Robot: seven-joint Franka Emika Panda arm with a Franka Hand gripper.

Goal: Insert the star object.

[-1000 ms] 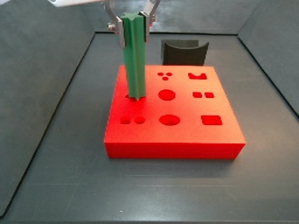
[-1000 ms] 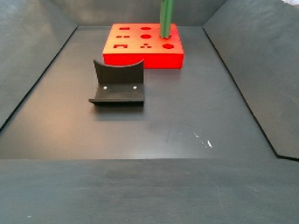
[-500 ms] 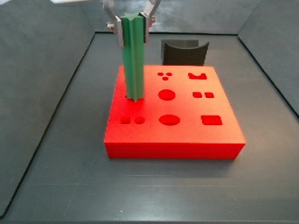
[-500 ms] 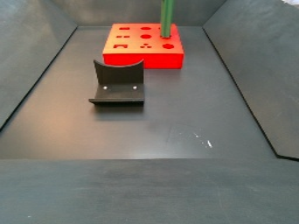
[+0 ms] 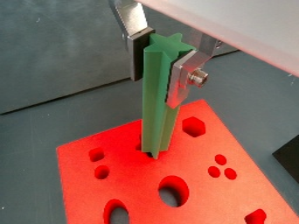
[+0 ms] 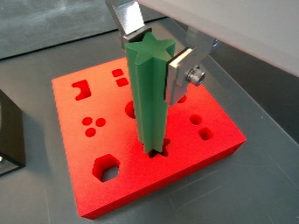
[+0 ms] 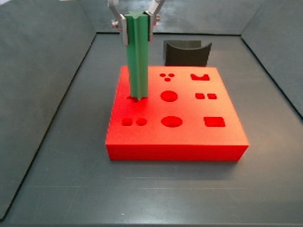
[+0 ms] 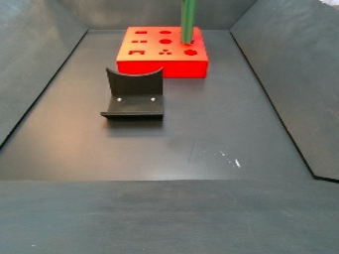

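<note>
Standing upright on the red block [image 7: 173, 120], the star rod [image 7: 137, 58] has its foot at a hole near the block's 9 o'clock edge, and the gripper [image 6: 158, 57] has its fingers [image 5: 184, 74] clamped on the rod's top. The dark floor [image 8: 172, 139] is walled in grey; in a side view the fixture [image 8: 134, 94] stands close to the block at 7 o'clock.

Green star object [image 6: 151, 96]; red block [image 6: 105, 140]; silver gripper [image 6: 155, 54] above it.

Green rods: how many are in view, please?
1. The green rod stands upright, lower end at the red block, clamped near its top by the gripper above the block. None seems hidden.
</note>
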